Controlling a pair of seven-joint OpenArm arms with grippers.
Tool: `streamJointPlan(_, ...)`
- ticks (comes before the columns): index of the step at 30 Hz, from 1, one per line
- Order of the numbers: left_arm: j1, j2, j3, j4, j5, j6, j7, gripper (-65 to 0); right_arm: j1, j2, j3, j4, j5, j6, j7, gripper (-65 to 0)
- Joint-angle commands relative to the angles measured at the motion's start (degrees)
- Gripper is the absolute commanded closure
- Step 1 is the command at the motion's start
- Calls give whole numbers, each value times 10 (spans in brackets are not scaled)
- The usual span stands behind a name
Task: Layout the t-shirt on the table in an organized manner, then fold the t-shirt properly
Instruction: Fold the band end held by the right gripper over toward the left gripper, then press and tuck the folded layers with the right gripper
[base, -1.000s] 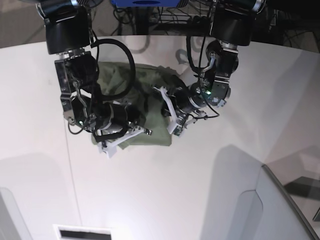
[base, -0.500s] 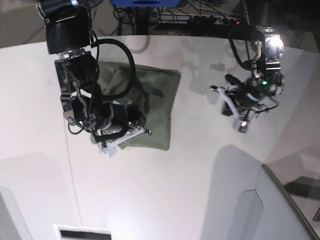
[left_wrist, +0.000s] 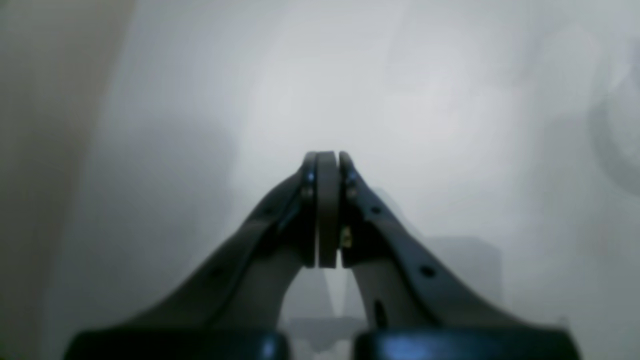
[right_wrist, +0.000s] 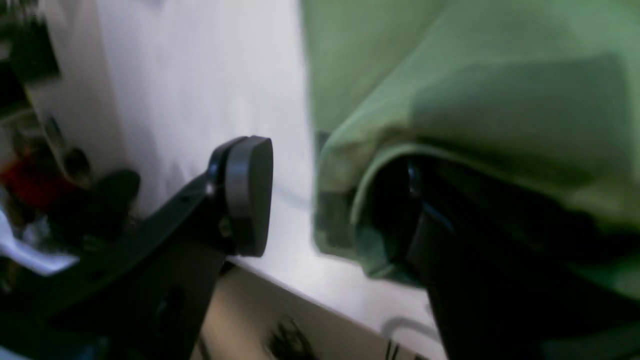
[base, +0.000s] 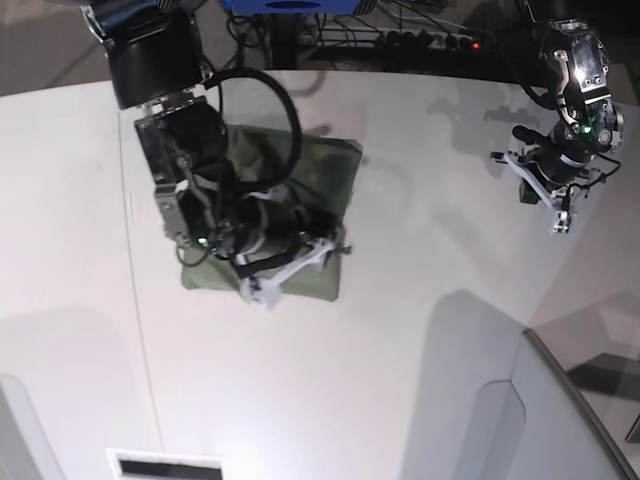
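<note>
One t-shirt (base: 300, 190) lies on the one white tabletop (base: 400, 330), folded into a compact, roughly rectangular bundle on the left half of the base view. Two arms are in view, each ending in one claw.

The right claw (base: 290, 262) sits over the right edge of the shirt bundle. In the right wrist view its jaws stand clearly apart: one dark pad (right_wrist: 247, 195) hangs free over bare tabletop (right_wrist: 200, 100), with a gap between it and the cloth, while the other finger is partly covered by a hemmed fold of the green t-shirt (right_wrist: 475, 90) that drapes over it. The cloth touches that finger, but nothing is pinched between the two pads, so this claw is released rather than gripping. The view is blurred, so whether the free pad touches the tabletop cannot be told.

The left claw (base: 545, 190) hangs well apart from the shirt, near the far right edge of the tabletop in the base view. In the left wrist view the left claw (left_wrist: 327, 165) is clenched, its two pads pressed flat together with nothing between them, over bare white surface (left_wrist: 450, 100).
</note>
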Motion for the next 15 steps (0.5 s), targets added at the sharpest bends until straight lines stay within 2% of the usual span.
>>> streamJointPlan(1,-7,-11,1,10,-6,1,-13,0,18,-5,-9,8,7,4,7,-314)
streamJointPlan(12,-11,-15,1,-8,-6,1,-15,0,103,-5,-133,-78,91,-1,26,-309)
streamJointPlan(15,-11,-15,-1,-21,-6,1,-17,0,108,-4,-141,-74,111,-6,24,-308)
